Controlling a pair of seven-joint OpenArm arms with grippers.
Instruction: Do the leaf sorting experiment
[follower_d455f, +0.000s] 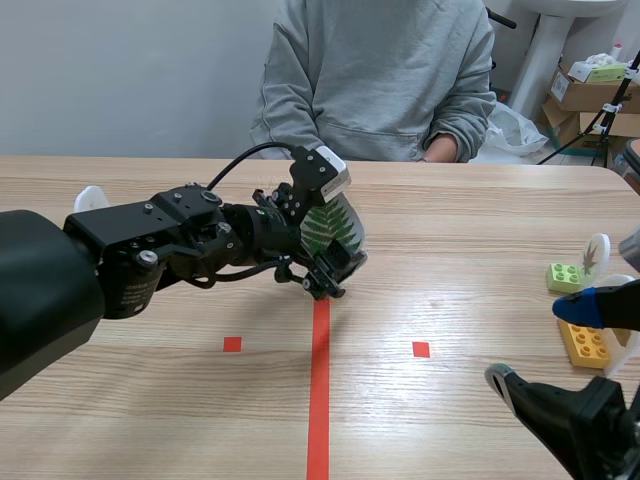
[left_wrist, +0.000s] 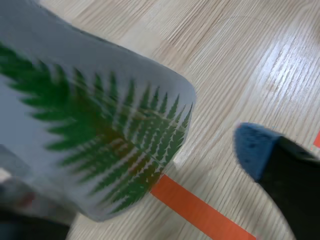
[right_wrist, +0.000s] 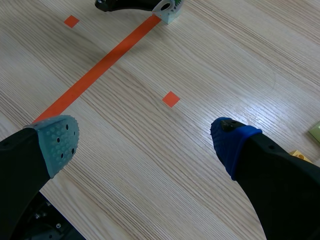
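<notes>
1. At the middle of the table (follower_d455f: 450, 215), the left gripper (follower_d455f: 335, 270) has its fingers apart. Its blue pad (left_wrist: 255, 147) stands clear of the fern card (left_wrist: 105, 135), with bare wood showing between them. The other finger is hidden behind the card, so nothing is clamped.
2. The fern card, which is the thing to be sorted, sits tilted at the far end of the tape line (follower_d455f: 318, 380), close in against the left gripper's hidden side.
3. The right gripper (right_wrist: 145, 142) hangs over the near right of the table with both pads wide apart and nothing between them.
4. Further right, a green block (follower_d455f: 566, 277) carrying another leaf card and a yellow block (follower_d455f: 585, 343) lie near the table's right edge. A person (follower_d455f: 380, 80) sits at the far side.
5. Judged risks:
   - If the fingers close off-centre, the lone pad could push the tilted card over instead of pinching it.
   - A pinch on the thin edge could let the card slip or twist.
   - A sideways sweep might drag the card across the tape line to the wrong side.
</notes>
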